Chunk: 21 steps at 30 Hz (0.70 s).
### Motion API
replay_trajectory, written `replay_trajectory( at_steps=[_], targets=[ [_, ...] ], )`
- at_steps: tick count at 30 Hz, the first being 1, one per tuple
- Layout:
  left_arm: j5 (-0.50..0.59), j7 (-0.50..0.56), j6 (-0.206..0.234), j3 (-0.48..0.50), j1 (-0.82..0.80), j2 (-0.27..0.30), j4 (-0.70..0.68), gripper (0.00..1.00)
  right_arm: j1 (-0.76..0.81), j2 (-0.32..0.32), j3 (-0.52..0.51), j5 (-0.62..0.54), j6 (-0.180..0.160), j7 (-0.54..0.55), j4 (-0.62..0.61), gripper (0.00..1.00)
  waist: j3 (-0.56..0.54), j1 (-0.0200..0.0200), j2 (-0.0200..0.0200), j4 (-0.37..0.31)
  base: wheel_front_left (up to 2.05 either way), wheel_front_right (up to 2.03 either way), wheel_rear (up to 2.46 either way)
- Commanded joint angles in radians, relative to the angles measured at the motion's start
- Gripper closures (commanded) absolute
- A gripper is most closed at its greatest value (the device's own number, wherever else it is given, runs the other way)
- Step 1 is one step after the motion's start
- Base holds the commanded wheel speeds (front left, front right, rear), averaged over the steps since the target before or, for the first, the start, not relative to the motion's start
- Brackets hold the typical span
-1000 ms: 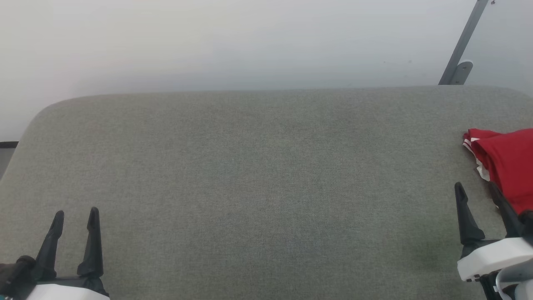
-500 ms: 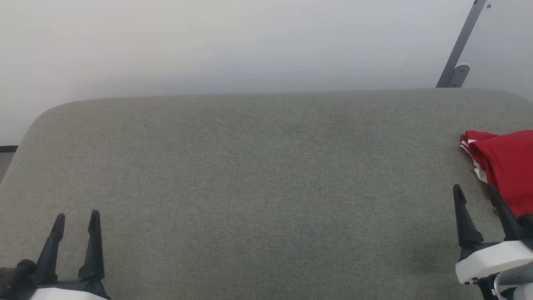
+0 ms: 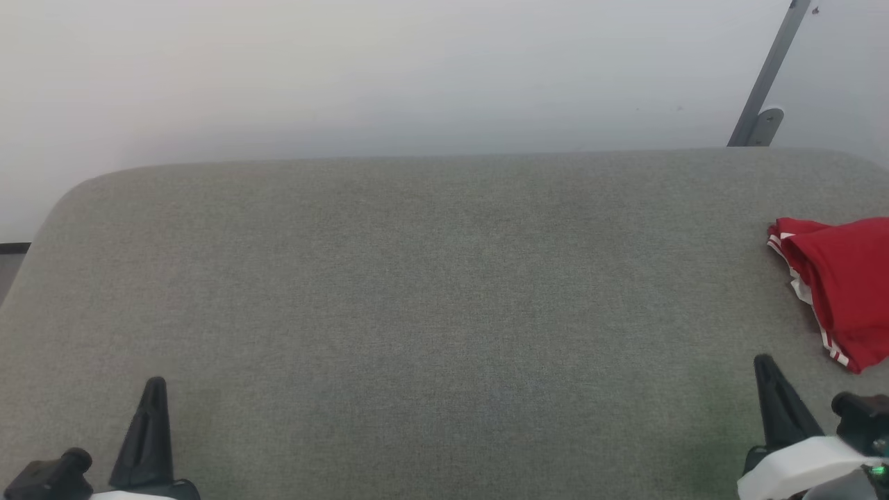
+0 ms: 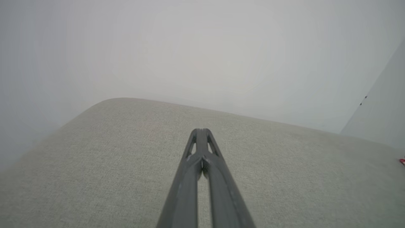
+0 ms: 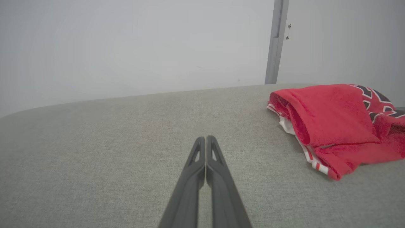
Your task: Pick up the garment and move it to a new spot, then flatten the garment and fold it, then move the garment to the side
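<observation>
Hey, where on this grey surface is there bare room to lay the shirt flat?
The whole middle of the grey surface is bare, from the far edge down to the left pincer and right pincer. Crowded only at the right edge, where the bunched garment lies.

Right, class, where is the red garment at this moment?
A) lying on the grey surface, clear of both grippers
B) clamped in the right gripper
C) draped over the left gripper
A: the garment lies bunched on the grey surface, off to the side of the shut right gripper, which holds nothing.
</observation>
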Motion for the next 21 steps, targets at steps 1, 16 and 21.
replay_trajectory(
  at_steps=[1,16,21],
  targets=[
    [-0.026,0.006,0.000,0.001,-0.006,0.005,-0.006,1.00,-0.011,-0.002,-0.003,0.028,0.000,0.007,-0.009,1.00,0.000,0.0000,-0.0001,0.000,0.00,0.00,0.00],
    [-0.263,0.079,0.000,-0.008,-0.053,-0.023,0.024,1.00,-0.033,0.028,-0.013,0.280,0.000,0.069,-0.013,1.00,0.000,0.0000,-0.0001,-0.002,0.00,0.00,0.00],
    [-0.319,0.096,0.000,-0.011,-0.065,-0.029,0.031,1.00,-0.038,0.035,-0.015,0.339,0.000,0.084,-0.014,1.00,0.000,0.0000,-0.0001,-0.003,0.00,0.00,0.00]
  ],
)
